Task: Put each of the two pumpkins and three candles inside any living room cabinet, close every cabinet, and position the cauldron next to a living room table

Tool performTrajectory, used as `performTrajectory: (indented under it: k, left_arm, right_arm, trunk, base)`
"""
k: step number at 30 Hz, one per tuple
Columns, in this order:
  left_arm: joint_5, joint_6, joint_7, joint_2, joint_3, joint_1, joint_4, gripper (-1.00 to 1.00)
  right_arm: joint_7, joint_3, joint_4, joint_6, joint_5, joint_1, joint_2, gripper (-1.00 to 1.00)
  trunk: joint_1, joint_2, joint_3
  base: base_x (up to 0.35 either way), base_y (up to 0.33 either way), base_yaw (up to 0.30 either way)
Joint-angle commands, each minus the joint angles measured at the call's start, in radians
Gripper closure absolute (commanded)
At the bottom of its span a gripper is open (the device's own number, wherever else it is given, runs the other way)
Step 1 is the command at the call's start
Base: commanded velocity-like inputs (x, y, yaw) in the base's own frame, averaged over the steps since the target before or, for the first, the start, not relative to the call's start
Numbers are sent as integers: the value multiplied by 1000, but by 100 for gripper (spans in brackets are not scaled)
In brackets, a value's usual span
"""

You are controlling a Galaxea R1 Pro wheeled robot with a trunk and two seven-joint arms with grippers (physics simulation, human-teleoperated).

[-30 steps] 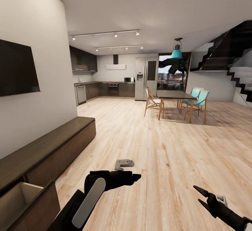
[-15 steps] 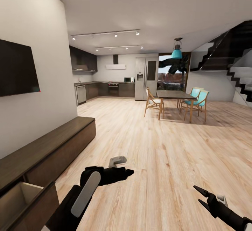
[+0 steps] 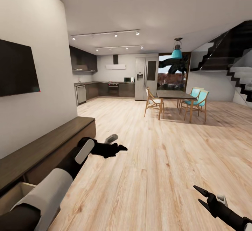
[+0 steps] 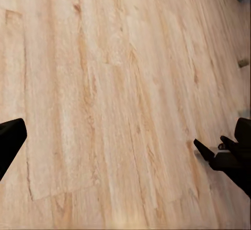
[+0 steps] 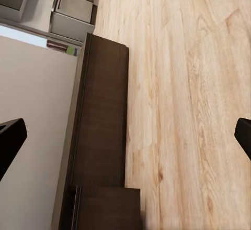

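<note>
Across the wood floor [image 3: 164,161] your cabinet [image 3: 42,154] has a drawer [image 3: 14,196] open, so closing remains, with left gripper [image 3: 117,148] and right gripper [image 3: 203,194] spread wide, empty.

A pale wooden floor [image 3: 164,154] runs from the near foreground back to the kitchen. The long dark cabinet [image 3: 45,147] stands on it along the white wall, with a drawer [image 3: 14,196] pulled open at its near end. Far beyond the cabinet, a dining table [image 3: 175,95] with chairs [image 3: 154,102] stands on the same floor.
</note>
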Motion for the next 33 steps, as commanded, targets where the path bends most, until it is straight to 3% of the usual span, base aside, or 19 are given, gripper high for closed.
performTrajectory:
  k: [1, 3, 8, 18, 33]
  left_arm:
    - [-16, 3, -63, 5, -2, -6, 8, -100]
    - [-26, 4, -124, 14, -4, -11, 17, -100]
    - [-39, 5, -162, 22, -9, -13, 29, -100]
    - [-33, 4, -173, 23, -81, -14, 31, -100]
    - [-32, 3, -173, 26, -89, -14, 31, -100]
  right_arm:
    - [2, 8, 0, 9, -11, -1, 0, -100]
    - [1, 8, 0, 9, -11, -1, 0, -100]
    - [1, 8, 0, 10, -11, -1, 0, -100]
    - [1, 8, 0, 11, -11, -1, 0, -100]
    - [-39, 8, 1, 23, -11, -1, -1, -100]
  trunk:
    - [0, -1, -1]
    - [0, -1, -1]
    - [0, -1, 1]
    - [0, -1, 6]
    - [0, -1, 4]
  base:
    - [0, 0, 0]
    - [0, 0, -37]
    - [0, 0, -187]
    - [0, 0, -266]
    - [0, 0, -238]
